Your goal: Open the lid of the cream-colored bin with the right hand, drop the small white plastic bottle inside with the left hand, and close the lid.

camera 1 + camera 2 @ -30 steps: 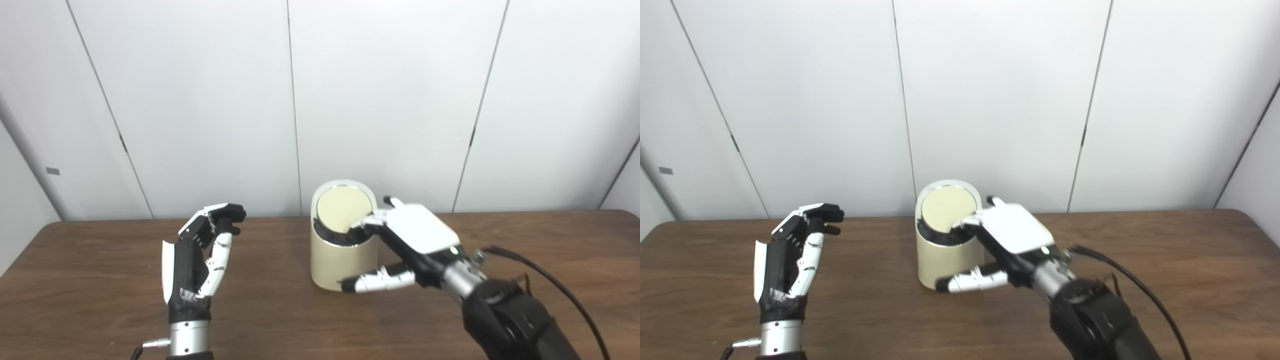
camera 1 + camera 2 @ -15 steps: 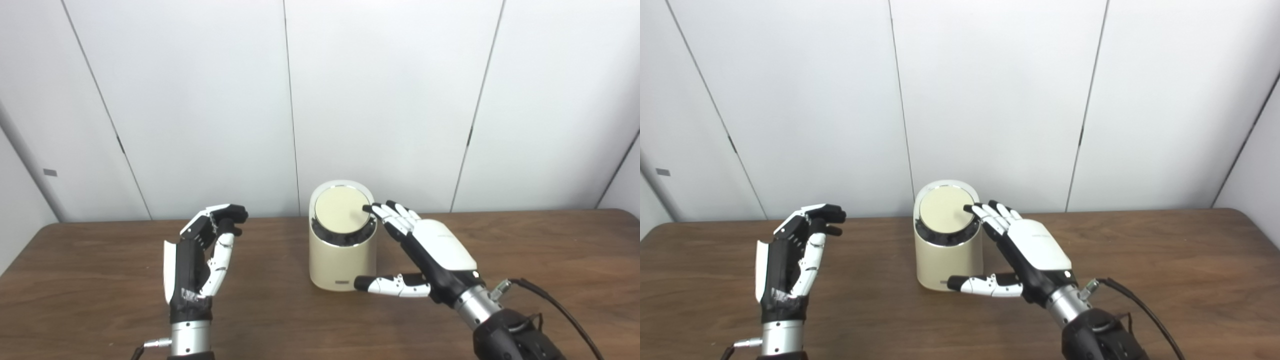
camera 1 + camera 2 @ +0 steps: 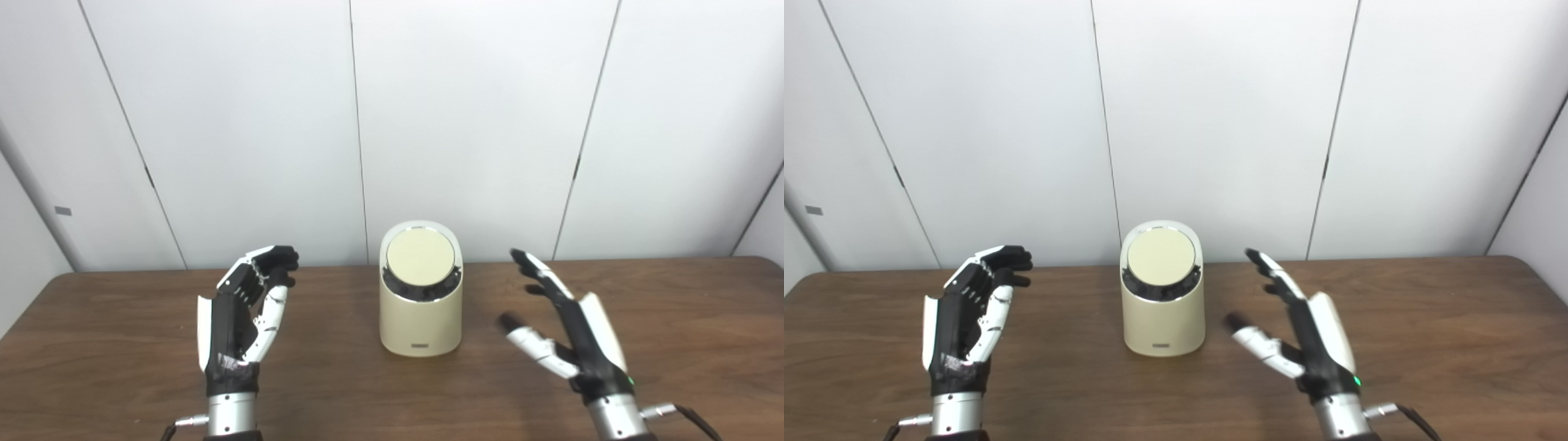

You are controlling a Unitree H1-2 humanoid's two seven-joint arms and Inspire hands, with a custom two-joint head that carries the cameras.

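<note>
A brown wooden table (image 3: 122,343) (dark grain) carries one cream-colored bin (image 3: 420,318).

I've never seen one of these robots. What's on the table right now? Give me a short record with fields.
bin: cream-colored bin standing upright on the wooden table, near its far edge
lid: round lid closed, tilted toward the camera
left robot hand: left robot hand raised left of the bin, fingers curled, holding nothing
right robot hand: right robot hand open, right of the bin, not touching it
bottle: no white bottle visible
</note>
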